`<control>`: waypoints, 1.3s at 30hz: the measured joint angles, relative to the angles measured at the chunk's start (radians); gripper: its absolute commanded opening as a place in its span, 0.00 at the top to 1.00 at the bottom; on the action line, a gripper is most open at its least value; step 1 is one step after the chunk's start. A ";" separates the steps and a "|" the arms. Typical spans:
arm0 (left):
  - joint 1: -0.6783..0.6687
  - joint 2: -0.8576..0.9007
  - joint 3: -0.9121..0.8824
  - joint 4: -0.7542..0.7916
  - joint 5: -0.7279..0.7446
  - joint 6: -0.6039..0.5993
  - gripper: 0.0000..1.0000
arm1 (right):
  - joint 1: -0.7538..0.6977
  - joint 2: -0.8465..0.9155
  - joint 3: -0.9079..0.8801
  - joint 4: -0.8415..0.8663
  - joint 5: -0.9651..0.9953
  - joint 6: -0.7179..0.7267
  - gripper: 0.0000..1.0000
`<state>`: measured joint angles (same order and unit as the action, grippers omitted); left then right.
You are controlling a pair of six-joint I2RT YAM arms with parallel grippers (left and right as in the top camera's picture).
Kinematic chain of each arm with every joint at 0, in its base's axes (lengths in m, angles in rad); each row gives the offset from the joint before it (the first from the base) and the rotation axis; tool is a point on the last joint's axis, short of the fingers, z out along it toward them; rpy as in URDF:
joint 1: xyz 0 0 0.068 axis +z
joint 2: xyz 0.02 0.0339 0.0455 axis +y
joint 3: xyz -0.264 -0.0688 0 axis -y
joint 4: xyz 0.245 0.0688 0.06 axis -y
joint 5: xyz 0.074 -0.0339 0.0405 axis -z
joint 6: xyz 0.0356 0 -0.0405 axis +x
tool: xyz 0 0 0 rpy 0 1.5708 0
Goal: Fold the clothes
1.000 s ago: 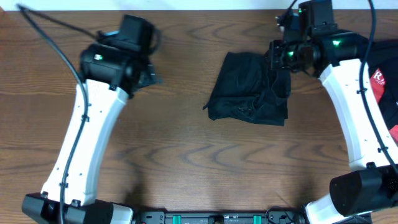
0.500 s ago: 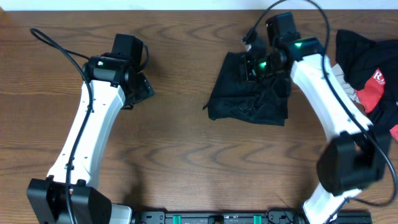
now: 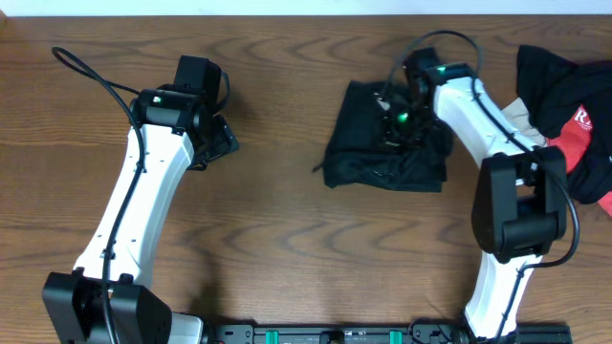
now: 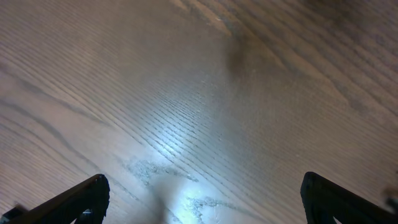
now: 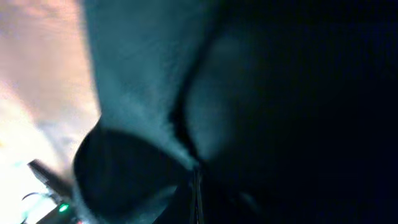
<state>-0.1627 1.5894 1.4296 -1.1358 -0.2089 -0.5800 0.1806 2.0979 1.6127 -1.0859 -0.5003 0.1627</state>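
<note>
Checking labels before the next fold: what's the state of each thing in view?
black trousers: folded into a rumpled bundle, flat on the table.
left gripper: open, over bare table, holding nothing.
right gripper: shut, down in the trousers; pinch itself not visible.
red-and-black garment: crumpled heap at the right edge.

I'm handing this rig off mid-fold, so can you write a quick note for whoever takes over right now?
Left gripper: open, empty, over bare table, left of the clothes.
Right gripper: shut, down on the clothes' upper right; whether it pinches fabric is unclear.
The clothes: a rough, rumpled rectangle, centre-right of the table.
Done: seemingly a first fold. Left: flatten and finish folding.
Black-and-red garment at far right: leave it.
</note>
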 measured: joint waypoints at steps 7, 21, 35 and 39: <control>0.000 0.000 0.000 0.019 0.010 0.000 0.02 | -0.055 0.000 0.000 -0.011 0.122 -0.024 0.96; 0.000 0.000 0.000 0.026 0.061 0.000 0.02 | -0.039 0.035 -0.080 0.206 0.120 -0.069 0.96; 0.000 0.000 0.000 0.045 0.109 0.000 0.02 | 0.057 0.056 -0.092 0.373 0.000 0.046 0.95; 0.000 0.000 0.000 0.045 0.117 0.000 0.02 | 0.120 0.065 -0.079 0.384 -0.020 0.092 0.95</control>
<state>-0.1631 1.5894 1.4296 -1.0904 -0.0921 -0.5797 0.3004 2.1632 1.5341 -0.7021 -0.5205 0.2543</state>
